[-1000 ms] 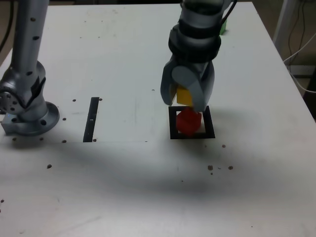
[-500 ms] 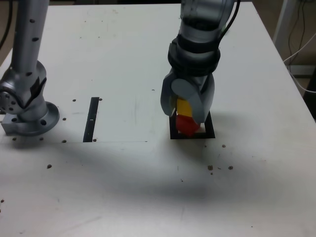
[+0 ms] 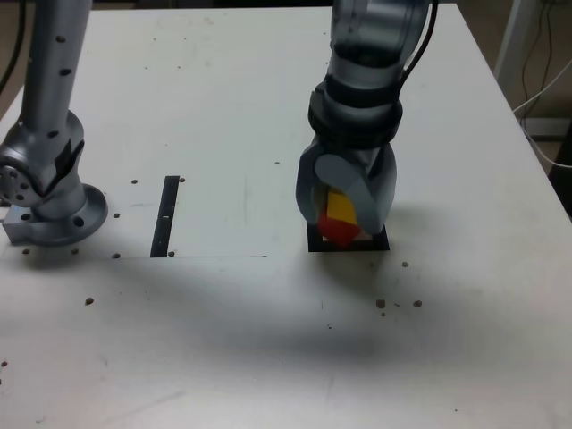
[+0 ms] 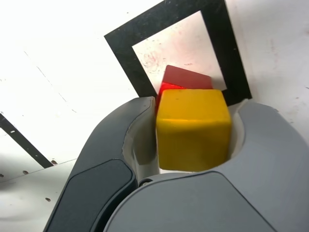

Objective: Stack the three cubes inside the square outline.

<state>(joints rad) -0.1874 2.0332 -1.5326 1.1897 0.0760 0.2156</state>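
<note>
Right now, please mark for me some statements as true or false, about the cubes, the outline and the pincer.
1. The yellow cube is between the fingers of the pincer. True.
2. The red cube is above the yellow one. False: the red cube is the lower one.
3. The square outline is black. True.
4. The narrow black strip is on the exterior view's right of the outline. False: the strip is on that view's left.
5. No green cube shows in either view. True.
</note>
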